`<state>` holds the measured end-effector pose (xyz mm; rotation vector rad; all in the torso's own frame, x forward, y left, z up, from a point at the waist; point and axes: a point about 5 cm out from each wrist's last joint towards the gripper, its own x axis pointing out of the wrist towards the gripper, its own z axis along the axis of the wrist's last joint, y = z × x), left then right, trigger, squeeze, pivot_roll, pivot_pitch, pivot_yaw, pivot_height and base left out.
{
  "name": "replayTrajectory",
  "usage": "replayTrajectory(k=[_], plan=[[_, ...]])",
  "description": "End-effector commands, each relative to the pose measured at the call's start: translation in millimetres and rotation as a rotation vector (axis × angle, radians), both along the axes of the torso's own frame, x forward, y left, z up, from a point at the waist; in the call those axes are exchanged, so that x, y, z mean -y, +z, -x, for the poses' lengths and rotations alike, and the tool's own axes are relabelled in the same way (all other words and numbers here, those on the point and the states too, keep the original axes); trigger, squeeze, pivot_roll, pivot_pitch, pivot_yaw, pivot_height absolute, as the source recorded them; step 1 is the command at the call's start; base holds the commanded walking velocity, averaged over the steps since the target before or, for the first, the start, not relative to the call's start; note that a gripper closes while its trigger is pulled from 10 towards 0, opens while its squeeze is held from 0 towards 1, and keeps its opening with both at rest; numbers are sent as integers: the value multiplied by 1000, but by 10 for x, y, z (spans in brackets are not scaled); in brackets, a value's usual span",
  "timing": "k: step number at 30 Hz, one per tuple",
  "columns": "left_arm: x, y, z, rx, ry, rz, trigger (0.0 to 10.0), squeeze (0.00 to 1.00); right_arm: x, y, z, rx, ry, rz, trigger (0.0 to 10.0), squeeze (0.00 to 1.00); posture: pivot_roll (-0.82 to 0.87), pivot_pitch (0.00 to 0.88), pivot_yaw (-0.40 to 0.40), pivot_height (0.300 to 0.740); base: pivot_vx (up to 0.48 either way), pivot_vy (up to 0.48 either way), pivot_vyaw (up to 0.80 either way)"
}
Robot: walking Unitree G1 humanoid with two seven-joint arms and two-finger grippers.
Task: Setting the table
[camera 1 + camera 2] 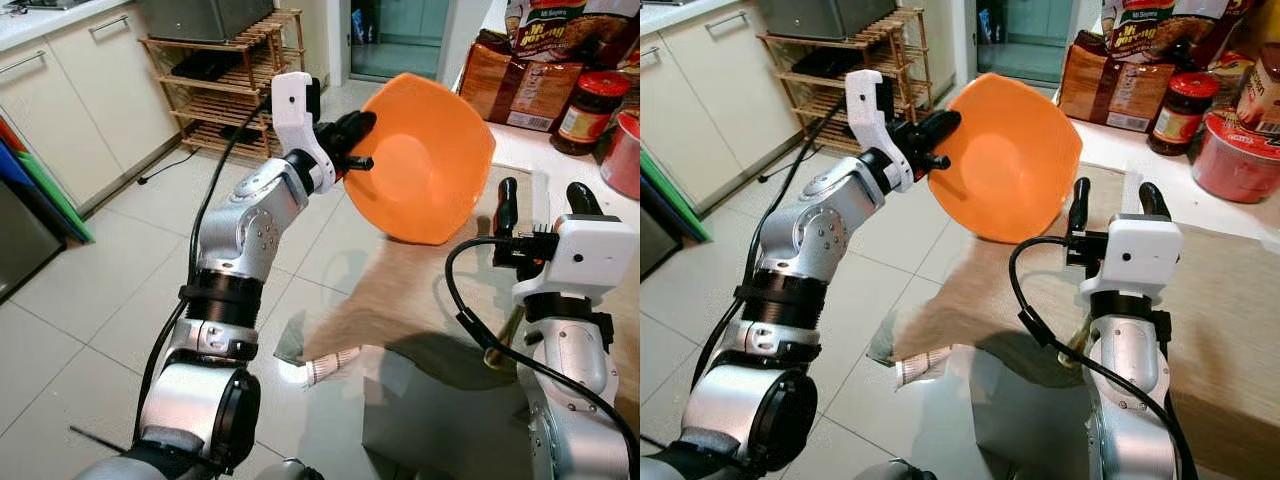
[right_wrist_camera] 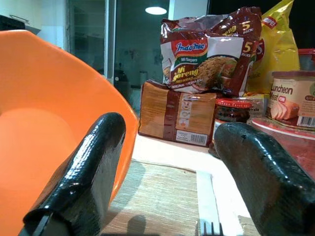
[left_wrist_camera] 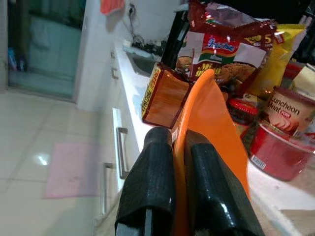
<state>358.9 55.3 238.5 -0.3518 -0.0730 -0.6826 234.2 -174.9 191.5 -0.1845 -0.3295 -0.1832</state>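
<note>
An orange bowl (image 1: 425,160) hangs tilted on its side in the air, over the near left edge of a beige placemat (image 1: 1230,300) on the table. My left gripper (image 1: 365,140) is shut on the bowl's rim; in the left wrist view the two fingers (image 3: 150,182) pinch the thin orange edge (image 3: 206,113). My right gripper (image 1: 545,200) stands open over the placemat, just right of the bowl, holding nothing. A white strip with fork tines (image 2: 204,216) lies on the mat ahead of it. The bowl's wall (image 2: 44,123) is close beside the right gripper's finger (image 2: 88,167).
Noodle packets (image 1: 1145,25), a brown packaged loaf (image 1: 1110,90), a dark jar (image 1: 1180,110) and a red luncheon meat tin (image 1: 1240,150) crowd the white counter behind the mat. A wooden rack (image 1: 230,95) and cabinets (image 1: 80,100) line the tiled floor to the left.
</note>
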Motion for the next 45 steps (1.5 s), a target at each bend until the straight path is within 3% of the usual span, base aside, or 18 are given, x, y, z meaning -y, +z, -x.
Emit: replayTrajectory(k=[1, 6, 7, 10, 37, 45], plan=[[23, 120, 62, 68, -2, 20, 0, 0, -38, -28, -17, -8, 23, -13, 10000, 0, -85, 0, 108, 723, 0, 0, 0], [-61, 170, 70, 147, 67, 3, 0, 0, -38, -43, -18, -11, 21, -13, 10000, 0, -85, 0, 109, 723, 0, 0, 0], [-84, 207, 83, 212, 93, -28, 0, 0, -38, -47, -18, -12, 21, -13, 10000, 0, -83, 0, 108, 723, 0, 0, 0], [-49, 214, 110, 239, 84, -43, 0, 0, -40, -50, -23, -13, 23, -11, 10000, 0, -82, 0, 108, 723, 0, 0, 0], [-3, 146, 130, 248, 81, -42, 0, 0, -30, -105, -31, -42, 25, -17, 10000, 0, -86, 0, 100, 723, -257, 0, -29], [2, 163, 138, 264, 83, -34, 0, 0, -33, -109, -33, -42, 26, -6, 10000, 0, -86, 0, 95, 723, 0, 0, 0]])
